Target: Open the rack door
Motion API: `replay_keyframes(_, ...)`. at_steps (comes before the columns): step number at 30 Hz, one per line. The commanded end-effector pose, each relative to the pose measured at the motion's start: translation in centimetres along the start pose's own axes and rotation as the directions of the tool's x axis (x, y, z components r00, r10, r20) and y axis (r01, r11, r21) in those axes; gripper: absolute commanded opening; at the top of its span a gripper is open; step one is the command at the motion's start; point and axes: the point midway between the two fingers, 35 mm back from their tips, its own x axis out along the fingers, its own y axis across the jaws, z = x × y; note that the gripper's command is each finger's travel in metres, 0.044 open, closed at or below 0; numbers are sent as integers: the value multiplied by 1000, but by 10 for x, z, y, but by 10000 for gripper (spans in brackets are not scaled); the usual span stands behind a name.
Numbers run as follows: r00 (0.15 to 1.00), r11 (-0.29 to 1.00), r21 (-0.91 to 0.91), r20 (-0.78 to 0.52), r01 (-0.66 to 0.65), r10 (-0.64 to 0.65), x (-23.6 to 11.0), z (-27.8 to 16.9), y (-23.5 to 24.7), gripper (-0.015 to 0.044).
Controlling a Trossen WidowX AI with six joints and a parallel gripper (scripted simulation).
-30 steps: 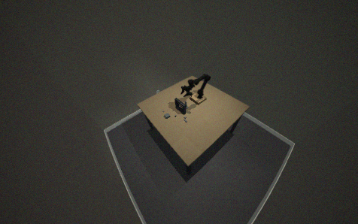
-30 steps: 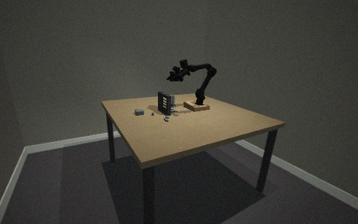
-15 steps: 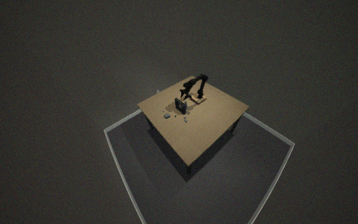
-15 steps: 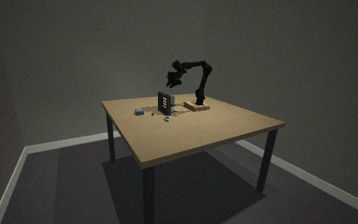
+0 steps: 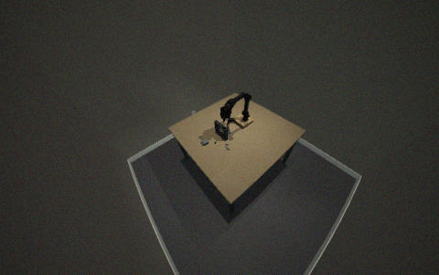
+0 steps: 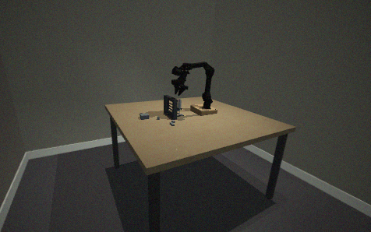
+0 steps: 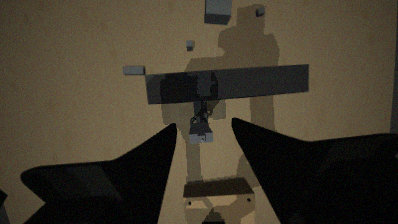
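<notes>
The dark rack frame with its door (image 5: 219, 130) (image 6: 167, 110) (image 7: 265, 80) stands upright on the table. From above, in the wrist view, it shows as one straight bar, with the door seemingly closed in the frame. The light grey upright handle (image 6: 180, 103) (image 7: 201, 137) stands out from the door on the side facing the arm's base. My gripper (image 6: 178, 93) (image 7: 204, 124) is open and points down above the handle. In the wrist view the handle's top shows between the two fingers, nearer the left one, with a gap on both sides. Fingertip height over the handle is hard to judge.
Beyond the rack lie a grey box (image 5: 205, 142) (image 6: 144, 116) (image 7: 217, 11) and a small cube (image 6: 158, 117) (image 7: 190, 45). A flat grey block (image 7: 134, 70) lies near the rack's left end in the wrist view. The arm stands on a wooden base (image 6: 198, 110) (image 7: 220, 206).
</notes>
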Motion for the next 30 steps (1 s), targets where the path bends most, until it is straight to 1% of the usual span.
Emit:
replay_keyframes(1, 995, 1000, 3, -102, -10, 10, 4, -7, 1, 281)
replay_keyframes(7, 964, 1000, 16, -266, -20, 23, 7, -19, 2, 281)
replay_keyframes(9, 953, 1000, 19, -301, -22, 27, 8, -22, 2, 281)
replay_keyframes(14, 952, 1000, 19, -305, -22, 27, 9, -22, 2, 281)
replay_keyframes(30, 952, 1000, 19, -305, -22, 27, 34, -28, 3, 281)
